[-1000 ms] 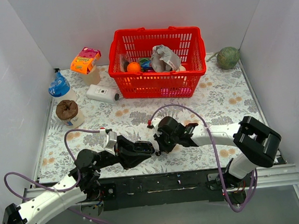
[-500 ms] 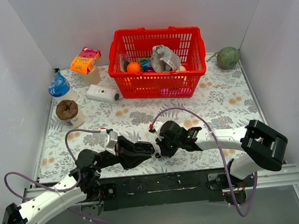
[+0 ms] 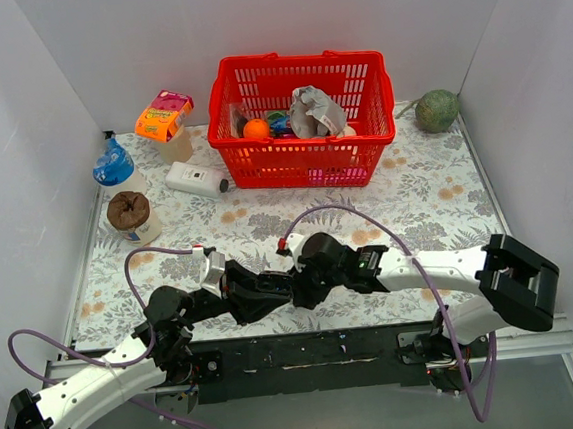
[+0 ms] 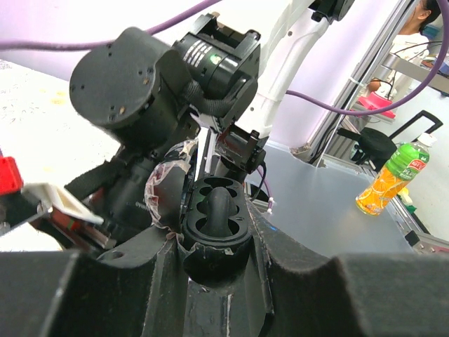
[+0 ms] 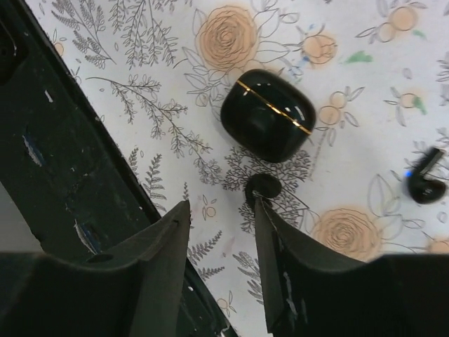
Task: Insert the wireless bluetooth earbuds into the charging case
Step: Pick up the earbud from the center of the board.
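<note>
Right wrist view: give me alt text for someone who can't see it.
A glossy black rounded case with a thin gold line lies on the floral table cover, just beyond the open tool. One tiny black earbud sits at a fingertip; another lies at the right edge.

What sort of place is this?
Probably a robotics lab cell: white panel walls box in a floral-covered table, with the left arm and right arm bolted to a metal rail.

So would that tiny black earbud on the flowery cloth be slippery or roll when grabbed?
Probably slippery: the earbud looks glossy and rounded. Likely very light, since it is dwarfed by the right end effector. Its short stem may stop it rolling far.
</note>
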{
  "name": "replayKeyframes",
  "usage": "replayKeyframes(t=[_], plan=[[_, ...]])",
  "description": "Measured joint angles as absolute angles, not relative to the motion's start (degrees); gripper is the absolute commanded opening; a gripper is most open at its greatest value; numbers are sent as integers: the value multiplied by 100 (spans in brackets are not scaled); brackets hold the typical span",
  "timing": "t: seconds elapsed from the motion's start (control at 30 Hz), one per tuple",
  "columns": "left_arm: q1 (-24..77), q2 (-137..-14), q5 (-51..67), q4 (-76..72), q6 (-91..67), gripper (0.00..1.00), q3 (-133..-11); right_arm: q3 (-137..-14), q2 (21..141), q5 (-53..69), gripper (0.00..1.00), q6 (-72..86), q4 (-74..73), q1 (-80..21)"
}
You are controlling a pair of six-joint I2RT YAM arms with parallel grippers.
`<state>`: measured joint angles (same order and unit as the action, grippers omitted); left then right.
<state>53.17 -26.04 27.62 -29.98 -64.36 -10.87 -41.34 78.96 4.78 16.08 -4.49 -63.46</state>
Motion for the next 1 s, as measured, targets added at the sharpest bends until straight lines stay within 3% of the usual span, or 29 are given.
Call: replayKeyframes(t=[0.23,1.0], plan=[[5317,-2578,2762,-2991,-6438,0,-1087,-4147,8307,676,64,1861,-366,-6425],[5317,-2567,2762,-2991,-6438,0,-1087,-4233,8514,596,59,1942,-259,-6425]])
